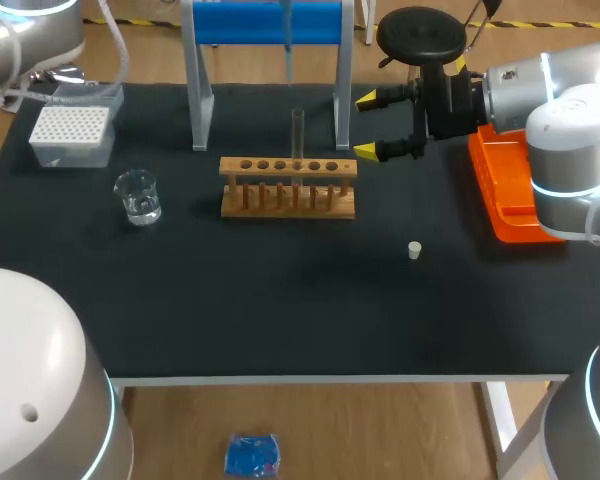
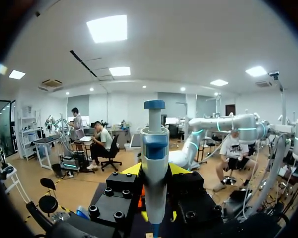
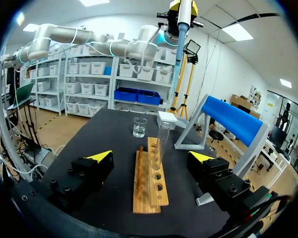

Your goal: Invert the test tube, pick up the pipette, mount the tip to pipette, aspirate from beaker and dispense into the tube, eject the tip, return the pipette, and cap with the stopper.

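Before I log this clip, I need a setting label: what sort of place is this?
Likely a laboratory bench for robot pipetting: a wooden rack holding a test tube, a beaker of clear liquid, and a pipette tip box.

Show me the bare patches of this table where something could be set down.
Widest bare stretch: the front of the table, between the wooden rack and the near edge, only the stopper on it. Smaller gap between beaker and rack. Crowded: at and behind the rack, where the test tube, blue stand and right gripper, jaws open, sit close.
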Action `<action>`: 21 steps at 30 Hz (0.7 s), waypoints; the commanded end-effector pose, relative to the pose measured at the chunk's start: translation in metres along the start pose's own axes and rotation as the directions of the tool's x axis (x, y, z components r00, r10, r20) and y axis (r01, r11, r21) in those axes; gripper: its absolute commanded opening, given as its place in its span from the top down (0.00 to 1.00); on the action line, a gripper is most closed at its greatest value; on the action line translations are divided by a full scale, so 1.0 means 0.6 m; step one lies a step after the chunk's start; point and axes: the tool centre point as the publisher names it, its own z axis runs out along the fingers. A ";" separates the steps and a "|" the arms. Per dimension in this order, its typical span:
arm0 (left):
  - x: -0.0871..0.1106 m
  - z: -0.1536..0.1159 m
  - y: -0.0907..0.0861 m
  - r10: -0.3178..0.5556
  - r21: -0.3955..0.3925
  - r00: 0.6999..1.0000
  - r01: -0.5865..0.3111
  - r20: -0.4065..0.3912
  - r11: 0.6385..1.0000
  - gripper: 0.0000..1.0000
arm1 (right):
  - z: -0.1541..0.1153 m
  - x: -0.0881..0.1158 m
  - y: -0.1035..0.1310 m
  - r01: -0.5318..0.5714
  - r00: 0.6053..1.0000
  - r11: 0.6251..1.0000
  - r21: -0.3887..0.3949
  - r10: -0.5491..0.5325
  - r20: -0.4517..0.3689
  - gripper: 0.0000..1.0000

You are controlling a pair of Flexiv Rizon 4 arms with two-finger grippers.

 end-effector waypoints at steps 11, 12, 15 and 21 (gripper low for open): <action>-0.001 0.010 0.007 -0.011 0.006 1.000 0.011 -0.010 1.000 1.00 | -0.001 0.000 -0.001 0.000 1.000 1.000 -0.001 0.000 -0.001 0.00; -0.001 0.010 0.007 -0.011 0.006 1.000 0.011 -0.010 1.000 1.00 | -0.001 0.000 -0.001 0.000 1.000 1.000 -0.001 0.000 -0.001 0.00; -0.001 0.010 0.007 -0.011 0.006 1.000 0.011 -0.010 1.000 1.00 | -0.001 0.000 -0.001 0.000 1.000 1.000 -0.001 0.000 -0.001 0.00; -0.001 0.010 0.007 -0.011 0.006 1.000 0.011 -0.010 1.000 1.00 | -0.001 0.000 -0.001 0.000 1.000 1.000 -0.001 0.000 -0.001 0.00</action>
